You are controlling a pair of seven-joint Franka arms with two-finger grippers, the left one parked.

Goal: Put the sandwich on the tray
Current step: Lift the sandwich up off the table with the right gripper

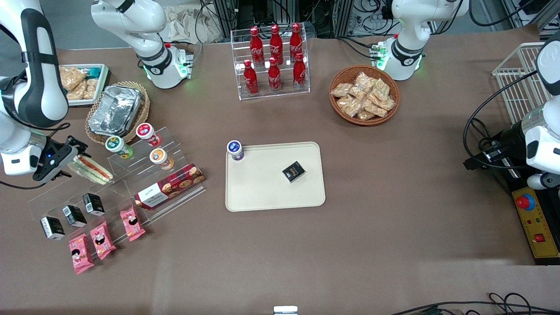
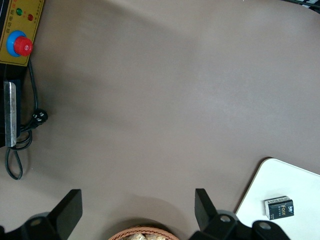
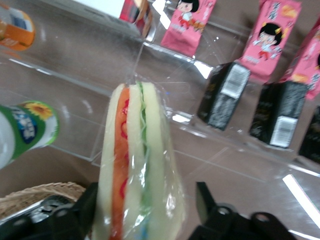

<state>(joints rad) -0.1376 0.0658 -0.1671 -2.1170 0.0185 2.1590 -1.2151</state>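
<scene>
Pink packets and black cartons flank the sandwich, gripper jaws straddling it.

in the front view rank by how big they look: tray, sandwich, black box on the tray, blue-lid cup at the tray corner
1. tray
2. sandwich, between the fingers of the gripper
3. and 4. black box and blue-lid cup: they look about alike, so no ranking.
</scene>
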